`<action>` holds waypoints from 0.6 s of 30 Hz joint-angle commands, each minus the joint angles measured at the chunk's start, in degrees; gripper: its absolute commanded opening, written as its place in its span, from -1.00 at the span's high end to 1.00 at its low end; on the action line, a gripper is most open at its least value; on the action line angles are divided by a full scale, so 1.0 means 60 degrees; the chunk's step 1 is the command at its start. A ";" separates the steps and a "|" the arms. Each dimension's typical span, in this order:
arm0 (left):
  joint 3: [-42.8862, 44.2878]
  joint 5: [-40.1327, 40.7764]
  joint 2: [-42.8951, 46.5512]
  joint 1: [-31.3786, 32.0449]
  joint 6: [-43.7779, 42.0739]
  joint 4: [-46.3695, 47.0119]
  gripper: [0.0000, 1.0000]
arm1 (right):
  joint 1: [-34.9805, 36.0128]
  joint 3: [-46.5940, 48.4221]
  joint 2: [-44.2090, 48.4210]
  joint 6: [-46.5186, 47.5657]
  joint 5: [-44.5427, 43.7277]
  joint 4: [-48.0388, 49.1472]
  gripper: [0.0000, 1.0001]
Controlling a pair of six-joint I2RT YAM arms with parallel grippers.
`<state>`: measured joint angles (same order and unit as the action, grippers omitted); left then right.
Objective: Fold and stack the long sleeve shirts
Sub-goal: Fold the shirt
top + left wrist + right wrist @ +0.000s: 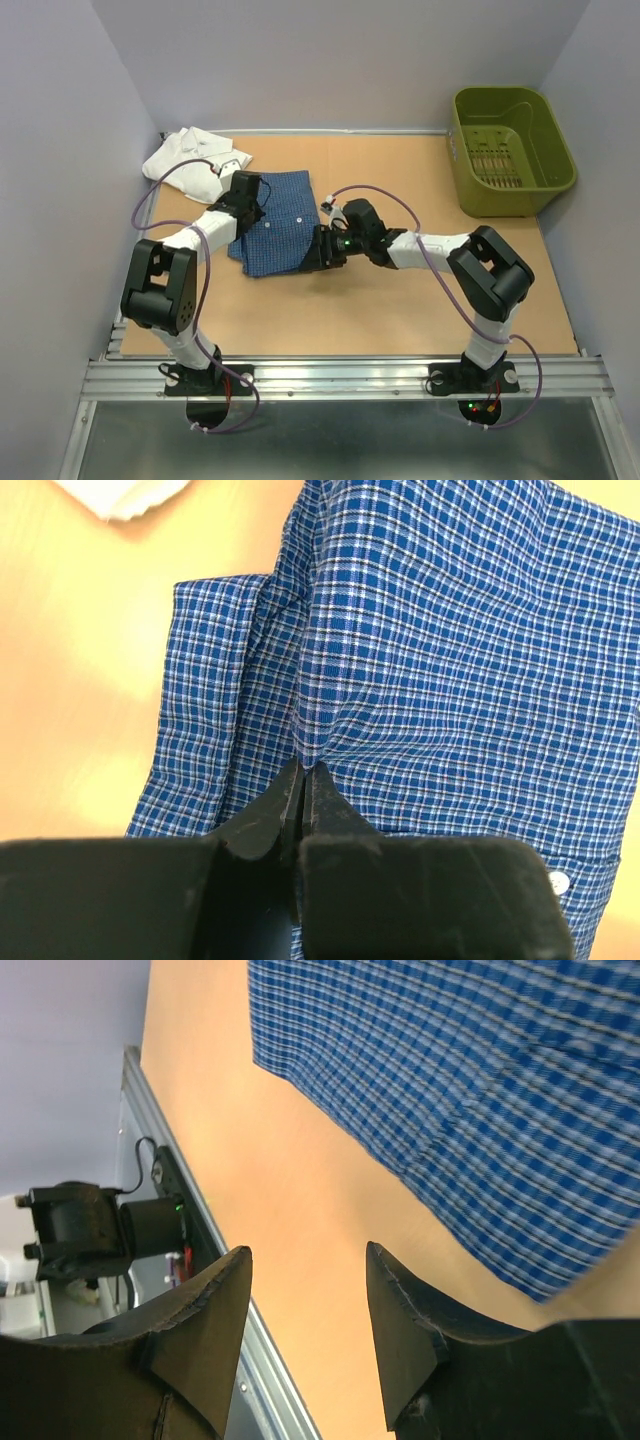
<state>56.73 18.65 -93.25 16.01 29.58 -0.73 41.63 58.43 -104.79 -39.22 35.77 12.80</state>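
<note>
1. Near the middle of the tan board tabletop (400, 310), a little toward 10 o'clock, lies the dark blue fine-checked cloth button-up shirt (285, 225), folded into a rough rectangle.
2. At that shirt's 10 o'clock edge sits the left gripper (303, 770). Its jaws are pinched together on a raised ridge of the checked cloth.
3. At the shirt's 4 o'clock edge is the right gripper (305, 1260). Its jaws stand apart with nothing between them, over bare tabletop, with the shirt's edge just beside them.
4. Toward the table's 10 o'clock corner the plain white collared cloth shirt (195, 160) lies rumpled, near the blue one. The left wrist view shows bare tabletop between them.
5. At the 2 o'clock corner stands the olive-green rectangular plastic basket (555, 150), well apart from both shirts.
</note>
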 commanded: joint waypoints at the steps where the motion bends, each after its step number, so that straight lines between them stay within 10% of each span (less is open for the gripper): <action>1: 0.0696 0.0479 -0.0467 -0.0061 -0.0492 0.0151 0.76 | -0.0185 0.0207 0.0327 0.0224 -0.0643 0.0152 -0.10; 9: 0.1370 0.0714 -0.0425 -0.0076 -0.0331 -0.0448 0.25 | -0.0199 0.1129 -0.0243 -0.0040 -0.0864 0.0196 -0.10; 13: 0.1430 0.0656 0.0363 -0.0076 0.0064 -0.1078 -0.43 | -0.0199 0.1568 -0.0696 -0.0245 -0.0951 0.0269 -0.10; 18: 0.1078 0.0305 0.1054 -0.0076 0.0707 -0.1371 -0.58 | -0.0389 0.1206 -0.1532 -0.1018 -0.0544 0.1234 -0.10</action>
<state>63.16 20.58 -92.29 15.90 30.55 -6.90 40.42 65.84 -110.28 -41.39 31.27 14.68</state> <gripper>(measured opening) 0.790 0.549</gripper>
